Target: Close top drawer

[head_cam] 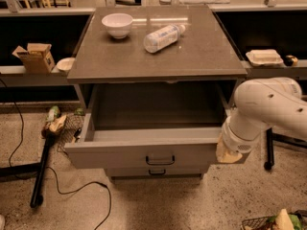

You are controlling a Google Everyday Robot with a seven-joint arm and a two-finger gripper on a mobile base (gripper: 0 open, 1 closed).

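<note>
The top drawer (120,155) is pulled far out of the grey cabinet, and its deep grey box is empty. Its small dark loop handle (160,160) sits at the middle of the wide front panel. My white arm (268,104) comes in from the right. My gripper (229,152) is at the right end of the drawer's front panel, against its corner. A lower drawer's handle (157,172) shows just under the open front.
On the cabinet top (201,56) stand a white bowl (117,24) and a plastic bottle (162,37) lying on its side. A cardboard box (36,56) sits on the left shelf. Cables and a black stand leg (41,171) lie on the floor at left.
</note>
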